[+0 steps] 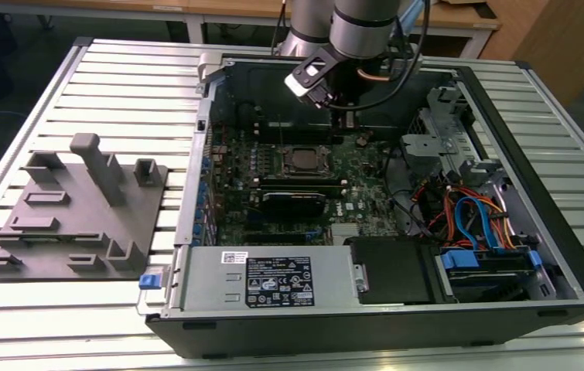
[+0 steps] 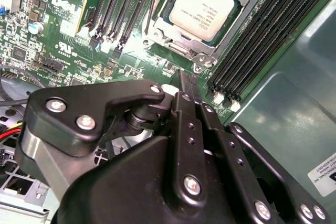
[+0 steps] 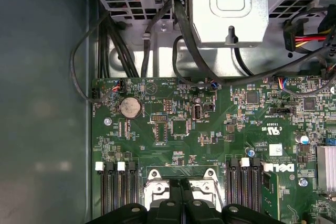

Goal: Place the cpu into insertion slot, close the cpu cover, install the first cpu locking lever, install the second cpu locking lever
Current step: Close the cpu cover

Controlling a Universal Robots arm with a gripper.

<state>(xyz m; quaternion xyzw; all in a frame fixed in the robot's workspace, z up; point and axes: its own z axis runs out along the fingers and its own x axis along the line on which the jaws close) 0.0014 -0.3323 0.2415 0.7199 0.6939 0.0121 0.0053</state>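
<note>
The arm is angled down into the open case from the far side, with the gripper (image 1: 343, 121) clenched and empty. The cpu (image 2: 202, 9) is seated in the insertion slot (image 2: 167, 9), framed by the cpu cover (image 2: 181, 47).

A grey fixture plate (image 1: 75, 222) lies on the slatted table (image 1: 44, 325), to the left of the open computer case (image 1: 374, 331).

1. The silver-grey cylindrical robot arm (image 1: 359, 27) is seen in the exterior view coming down from the top edge, held close to vertical.
2. A pale grey box-shaped wrist unit (image 1: 310, 81) is carried at its lower end, set at a tilt.
3. The black metal two-fingered gripper (image 1: 346, 116) is pointed downward below that unit.
4. In both wrist views, the slim fingers (image 2: 184, 85) (image 3: 174, 191) are pressed together at their tips, and the black linkage bars (image 2: 94, 111) are splayed to either side.
</note>
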